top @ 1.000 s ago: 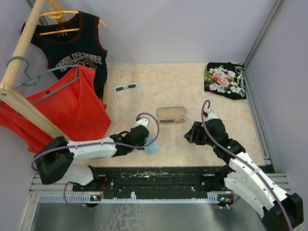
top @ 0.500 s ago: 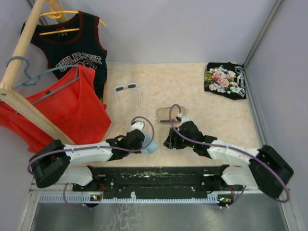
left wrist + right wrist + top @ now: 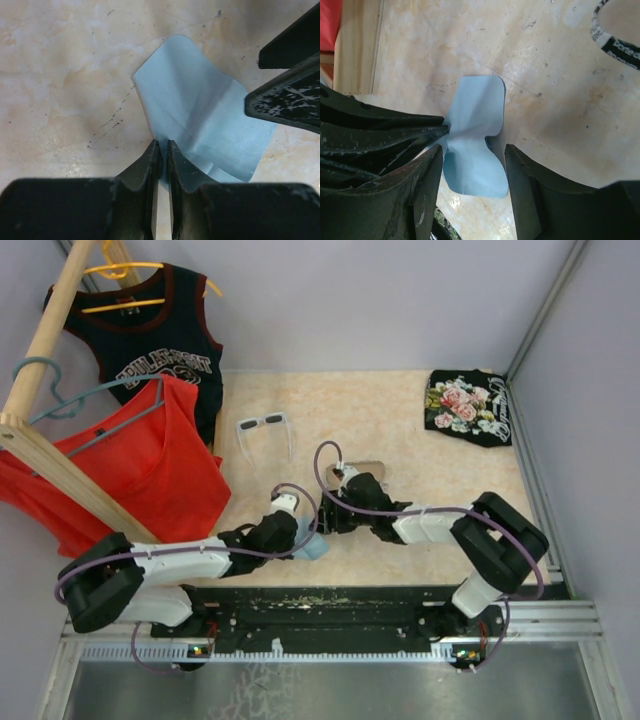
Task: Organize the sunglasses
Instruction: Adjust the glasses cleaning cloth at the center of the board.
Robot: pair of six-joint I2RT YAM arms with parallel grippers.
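The white plastic sunglasses with dark lenses (image 3: 264,424) lie on the pale marbled table (image 3: 400,410) with their thin arms spread out. They are near the red top on a hanger (image 3: 150,470) and well apart from both claws. The left claw (image 3: 161,146) is squeezed almost all the way closed and pinches one edge of the small light-blue cloth (image 3: 200,120), which lies on the table. The right claw (image 3: 474,150) stands open with one black finger on each side of that same cloth and has hold of nothing, and the edge of the oblong printed case (image 3: 612,45) shows close by.
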